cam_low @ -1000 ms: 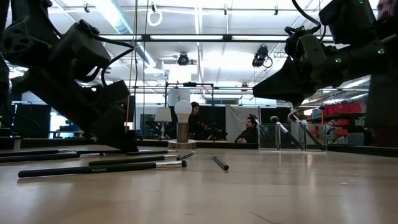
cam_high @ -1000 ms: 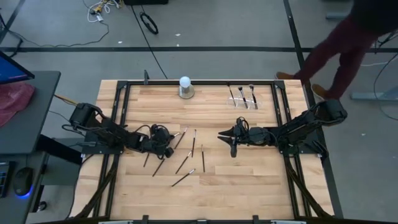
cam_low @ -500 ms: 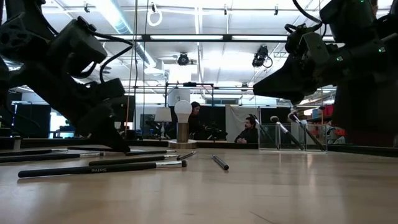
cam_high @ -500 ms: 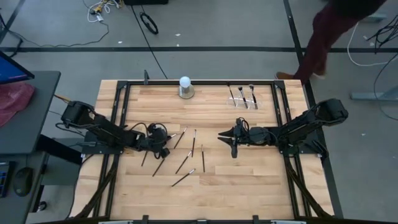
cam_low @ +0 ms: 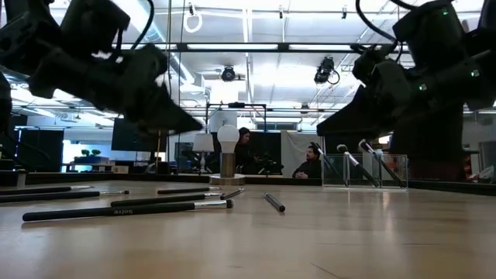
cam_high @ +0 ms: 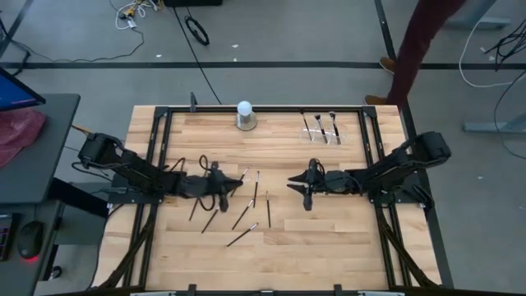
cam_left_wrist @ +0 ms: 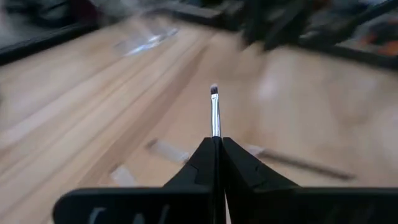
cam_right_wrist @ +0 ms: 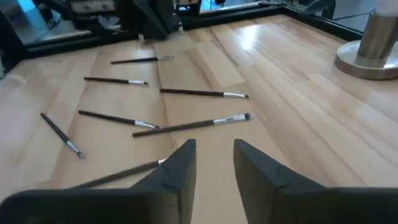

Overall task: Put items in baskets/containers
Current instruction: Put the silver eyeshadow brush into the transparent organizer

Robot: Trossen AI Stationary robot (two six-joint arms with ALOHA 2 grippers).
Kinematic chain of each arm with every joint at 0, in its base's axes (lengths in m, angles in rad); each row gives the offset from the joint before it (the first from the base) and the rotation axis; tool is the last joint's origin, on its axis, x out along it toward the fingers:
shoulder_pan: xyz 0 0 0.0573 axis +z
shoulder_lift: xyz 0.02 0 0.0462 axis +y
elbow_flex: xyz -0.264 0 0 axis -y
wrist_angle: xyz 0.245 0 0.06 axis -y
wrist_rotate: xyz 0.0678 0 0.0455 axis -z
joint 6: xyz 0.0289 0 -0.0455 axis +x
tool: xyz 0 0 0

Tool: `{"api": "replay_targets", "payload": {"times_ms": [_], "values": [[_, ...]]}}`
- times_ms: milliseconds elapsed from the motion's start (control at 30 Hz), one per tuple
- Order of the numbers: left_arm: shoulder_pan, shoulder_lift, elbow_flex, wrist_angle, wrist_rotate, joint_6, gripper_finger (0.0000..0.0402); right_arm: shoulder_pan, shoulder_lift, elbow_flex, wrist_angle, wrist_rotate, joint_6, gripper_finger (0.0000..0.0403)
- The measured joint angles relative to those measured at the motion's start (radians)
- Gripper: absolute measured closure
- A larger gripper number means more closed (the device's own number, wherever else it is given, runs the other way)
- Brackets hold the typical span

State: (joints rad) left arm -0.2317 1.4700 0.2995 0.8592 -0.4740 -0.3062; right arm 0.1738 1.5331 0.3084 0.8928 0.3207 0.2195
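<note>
My left gripper (cam_high: 233, 182) (cam_left_wrist: 217, 142) hangs above the table left of centre, shut on a thin makeup brush (cam_left_wrist: 214, 113) whose tip (cam_high: 244, 173) points right and a little far. Several more dark brushes (cam_high: 246, 215) (cam_right_wrist: 193, 124) lie flat on the wood between the arms. The clear holder (cam_high: 329, 127) (cam_low: 364, 170) stands near the far right edge with three brushes leaning in it. My right gripper (cam_high: 292, 182) (cam_right_wrist: 213, 154) hovers open, right of the loose brushes, touching nothing. My left gripper pinches the brush between its two fingers (cam_left_wrist: 205, 162). The silver ferrule (cam_left_wrist: 215, 121) and the small bristle tip stick straight out past the fingertips, so the fingers lie along the brush. The brush is lifted clear of the table, about level, its handle hidden between the fingers.
A white ball on a round grey base (cam_high: 244, 115) (cam_low: 227, 155) stands at the far edge, left of the holder. A dark frame (cam_high: 263, 108) borders the table. A person's legs (cam_high: 419, 49) pass on the floor beyond the far right corner. Bare wood (cam_high: 329, 247) lies near me.
My left gripper has risen from the table top and moved a little toward the right. It has taken one brush from the far left of the loose group, and that brush is now lifted clear. The right arm has sunk a little. The person has walked on behind the table.
</note>
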Motion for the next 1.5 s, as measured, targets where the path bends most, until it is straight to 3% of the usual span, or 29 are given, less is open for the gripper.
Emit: {"api": "replay_targets", "payload": {"times_ms": [233,467,633,1500], "values": [[-0.002,0.026,0.105,0.055,0.12,0.07,0.0389,0.0,0.242,0.045,0.391,-0.098,-0.08,0.0218],[-0.001,0.115,0.231,0.048,0.131,0.179,0.0389,0.034,0.369,0.201,0.536,-0.139,-0.15,0.0186],[-0.001,0.115,0.252,0.061,0.129,0.207,0.0388,0.042,0.357,0.209,0.558,-0.064,-0.149,0.0201],[-0.001,0.114,0.27,0.069,0.127,0.224,0.0388,0.044,0.357,0.254,0.595,-0.07,-0.13,0.0337]]}}
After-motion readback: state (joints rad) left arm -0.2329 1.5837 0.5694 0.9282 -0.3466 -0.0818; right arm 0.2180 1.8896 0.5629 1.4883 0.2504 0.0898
